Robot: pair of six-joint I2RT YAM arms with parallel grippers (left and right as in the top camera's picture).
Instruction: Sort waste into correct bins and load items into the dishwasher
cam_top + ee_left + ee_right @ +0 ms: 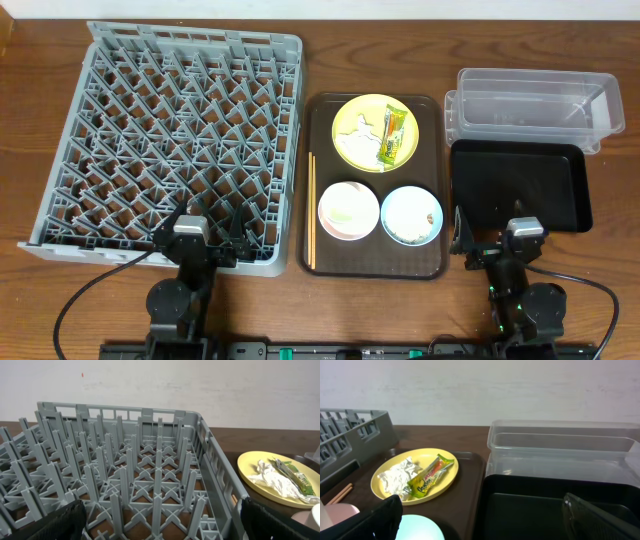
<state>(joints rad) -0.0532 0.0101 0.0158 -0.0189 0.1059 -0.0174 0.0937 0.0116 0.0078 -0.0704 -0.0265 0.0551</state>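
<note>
One snack wrapper (393, 137) lies on the yellow plate (350, 118) overhead; left wrist, my left fingers (45, 522) gape wide, empty, by the rack (150, 470); right wrist, right fingers (370, 520) gape empty, wrapper ahead: likely light, crinkly, slick, pinch one end.

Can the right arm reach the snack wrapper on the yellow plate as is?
Probably yes. The right pincer is open and empty; the snack wrapper lies exposed on top of the yellow plate, beside the napkin. Nothing tall stands between them, only the low black tray and the brown tray's rim.
</note>
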